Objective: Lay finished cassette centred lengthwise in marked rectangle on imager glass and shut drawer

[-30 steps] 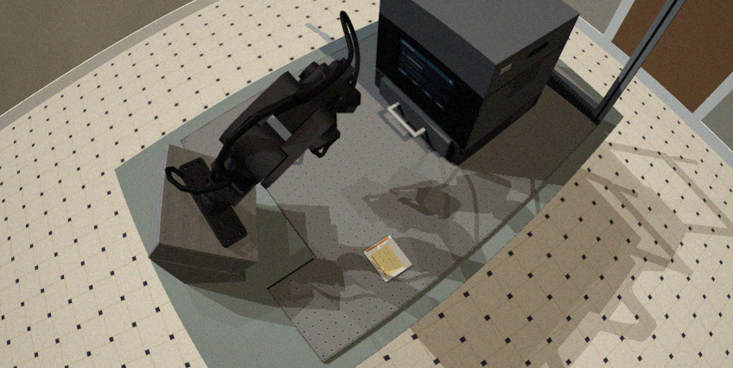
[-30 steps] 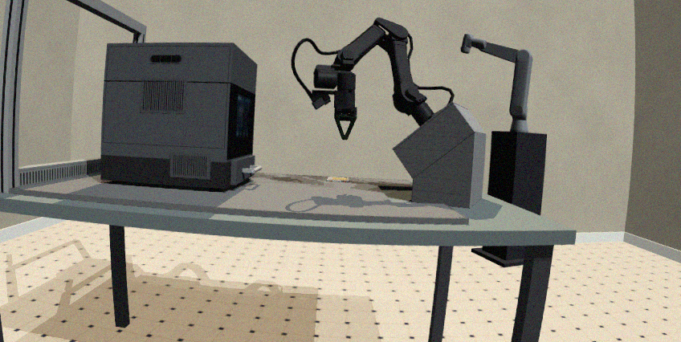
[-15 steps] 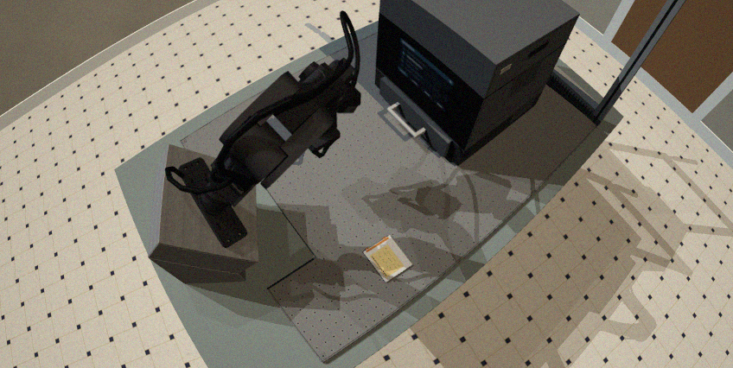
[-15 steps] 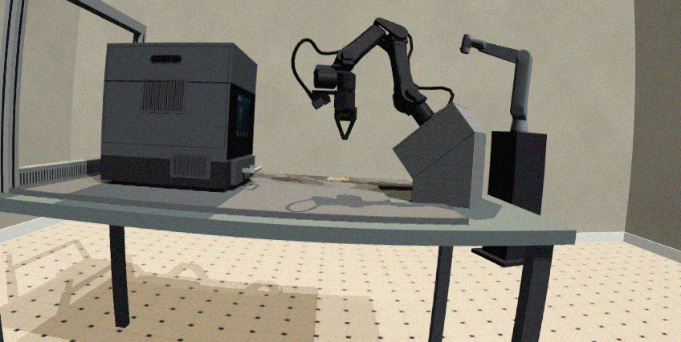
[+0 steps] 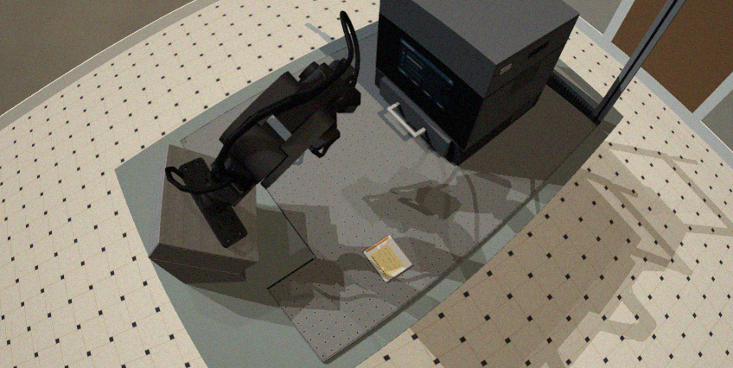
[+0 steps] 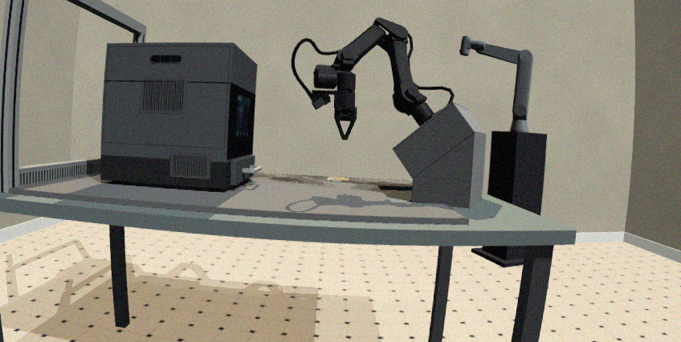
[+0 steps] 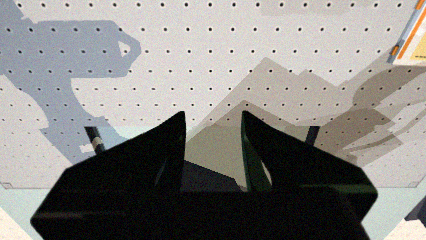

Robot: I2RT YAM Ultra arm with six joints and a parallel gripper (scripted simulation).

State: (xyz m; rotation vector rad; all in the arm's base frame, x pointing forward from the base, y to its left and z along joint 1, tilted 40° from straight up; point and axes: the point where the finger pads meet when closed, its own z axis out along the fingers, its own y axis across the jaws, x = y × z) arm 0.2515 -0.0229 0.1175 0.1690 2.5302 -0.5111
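The finished cassette FINISHED (image 5: 387, 257), a flat clear plate with a yellow gel and an orange edge, lies on the perforated board near its front edge. It is a thin sliver in the side view (image 6: 337, 178) and a corner at the top right of the wrist view (image 7: 412, 40). The gel imager IM (image 5: 473, 46) (image 6: 177, 114) is a dark box at the back right. Its drawer looks shut, with the white handle (image 5: 406, 120) sticking out at the front. My gripper (image 6: 344, 136) hangs high above the board, pointing down, between IM and the arm's base. Its fingers stand partly apart with nothing between them.
The arm's wedge-shaped pedestal (image 5: 206, 215) stands at the left of the board. A dark pedestal with a second, grey robot arm stands on the floor beyond the table's end. A metal frame (image 5: 642, 41) rises behind IM.
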